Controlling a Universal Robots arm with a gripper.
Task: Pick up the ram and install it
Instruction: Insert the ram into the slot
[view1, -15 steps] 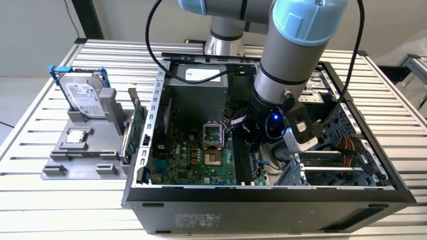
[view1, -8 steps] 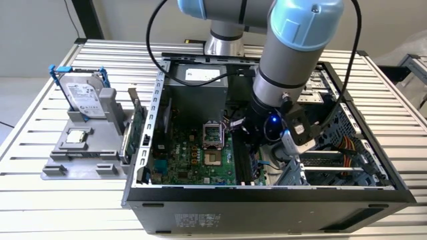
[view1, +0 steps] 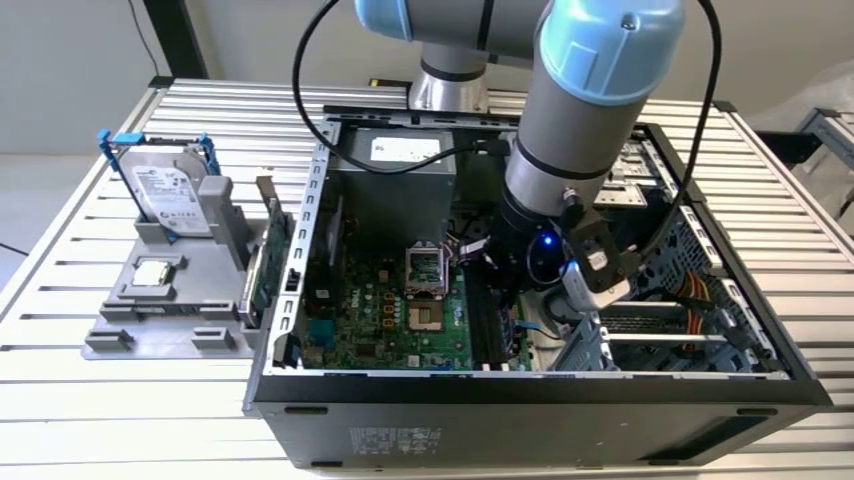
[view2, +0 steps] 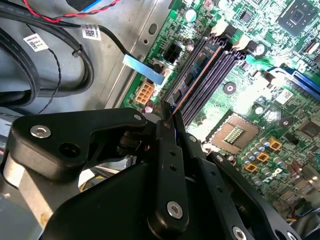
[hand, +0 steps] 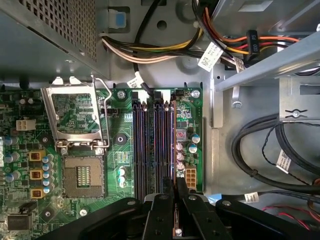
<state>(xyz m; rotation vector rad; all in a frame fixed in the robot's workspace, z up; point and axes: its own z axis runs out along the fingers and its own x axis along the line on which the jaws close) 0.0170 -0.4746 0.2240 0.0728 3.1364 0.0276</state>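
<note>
The ram (view2: 197, 75) is a thin stick seen edge-on, standing in the outermost memory slot of the green motherboard (view2: 270, 105), nearest the board's edge. In the first wrist view the ram (hand: 173, 145) runs alongside the other dark memory slots (hand: 150, 145). My gripper (view2: 170, 117) is shut on the ram's middle, its black fingers (hand: 162, 210) pressed close on either side of the thin edge. In the exterior view the gripper (view1: 514, 290) reaches down inside the open computer case (view1: 534, 390), over the board's right part.
A silver hard drive with a blue handle (view1: 171, 195) and a green expansion card (view1: 267, 270) stand in a grey holder left of the case. The power supply (view1: 394, 175), open CPU socket (hand: 80, 175), cable bundles (hand: 260, 155) and drive cage (view1: 654, 330) crowd the gripper.
</note>
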